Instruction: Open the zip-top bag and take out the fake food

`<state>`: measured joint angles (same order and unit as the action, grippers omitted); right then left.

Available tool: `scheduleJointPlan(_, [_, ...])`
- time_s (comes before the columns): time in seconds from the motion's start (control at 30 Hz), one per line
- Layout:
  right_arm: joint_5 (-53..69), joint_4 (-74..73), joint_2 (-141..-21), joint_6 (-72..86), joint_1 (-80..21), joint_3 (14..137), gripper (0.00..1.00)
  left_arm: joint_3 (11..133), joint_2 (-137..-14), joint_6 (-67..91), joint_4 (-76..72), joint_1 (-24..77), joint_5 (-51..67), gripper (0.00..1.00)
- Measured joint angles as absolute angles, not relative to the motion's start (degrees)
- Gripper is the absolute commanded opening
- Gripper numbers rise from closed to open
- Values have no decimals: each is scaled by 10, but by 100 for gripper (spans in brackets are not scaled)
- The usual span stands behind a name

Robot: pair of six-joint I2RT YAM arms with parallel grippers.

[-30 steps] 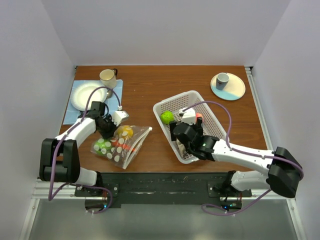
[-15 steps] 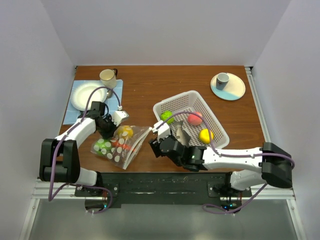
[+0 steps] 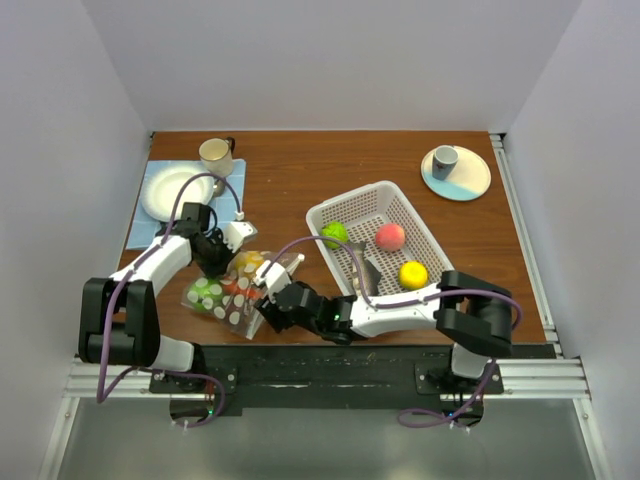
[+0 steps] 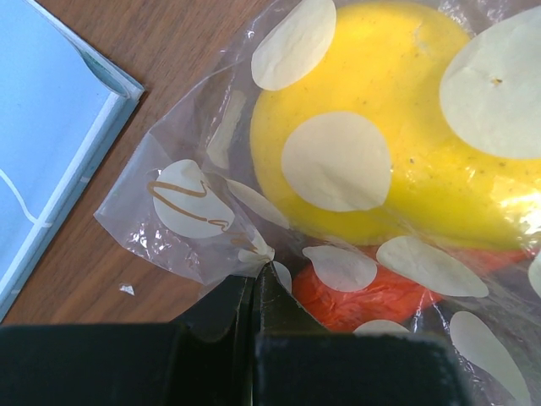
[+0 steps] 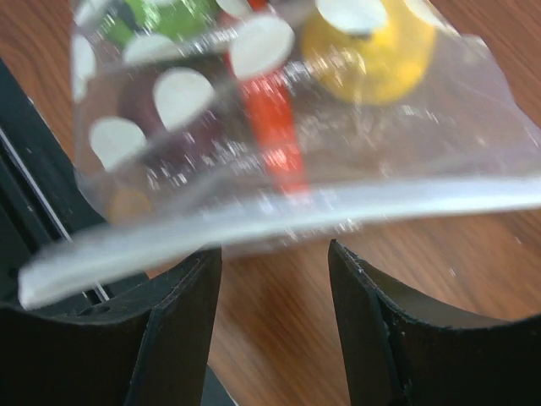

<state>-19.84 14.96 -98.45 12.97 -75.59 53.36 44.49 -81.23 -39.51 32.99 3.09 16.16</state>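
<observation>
The zip-top bag [image 3: 228, 293], clear with white dots, lies at the front left. It holds a yellow fruit [image 4: 372, 127], an orange-red carrot piece [image 5: 275, 127] and a green fruit [image 5: 161, 17]. My left gripper [image 3: 221, 264] is shut on the bag's far corner [image 4: 254, 275]. My right gripper [image 3: 265, 306] is open and empty, low at the bag's white zip strip [image 5: 296, 216], its fingers [image 5: 169, 313] just short of the strip. In the white basket [image 3: 432, 243] lie a green fruit [image 3: 335, 233], a red-pink fruit [image 3: 390, 236], a yellow fruit [image 3: 412, 272] and a grey piece [image 3: 370, 275].
A white plate [image 3: 170, 192] sits on a blue mat [image 3: 143, 215] at the back left, with a mug [image 3: 215, 153] behind it. A grey cup [image 3: 445, 160] stands on a saucer [image 3: 470, 178] at the back right. The table's front edge runs just below the bag.
My right arm has swung left from over the basket to the bag's zip edge, uncovering the fruits in the basket. The left gripper has held still on the bag.
</observation>
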Motion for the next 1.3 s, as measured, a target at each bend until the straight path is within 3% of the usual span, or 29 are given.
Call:
scheduleJointPlan(0.37, [-179, 184, -1056, 120, -756, 612, 75, 445, -805, -396, 336, 31, 156, 0])
scheduleJointPlan(0.7, [-165, 184, -1160, 100, -743, 657, 76, 445, -801, -400, 341, 31, 151, 0])
scheduleJointPlan(0.8, [-157, 184, -1166, 100, -736, 658, 72, 445, -801, -401, 342, 31, 149, 0])
scheduleJointPlan(0.9, [-151, 185, -1167, 102, -730, 660, 61, 445, -801, -401, 345, 31, 147, 0])
scheduleJointPlan(1.03, [-138, 185, -1167, 108, -727, 661, 33, 445, -801, -401, 348, 31, 147, 0])
scheduleJointPlan(1.13, [-128, 185, -1167, 113, -727, 661, 24, 445, -801, -401, 349, 31, 147, 0])
scheduleJointPlan(1.3, [-122, 183, -1150, 119, -727, 641, 19, 445, -801, -401, 348, 31, 147, 0])
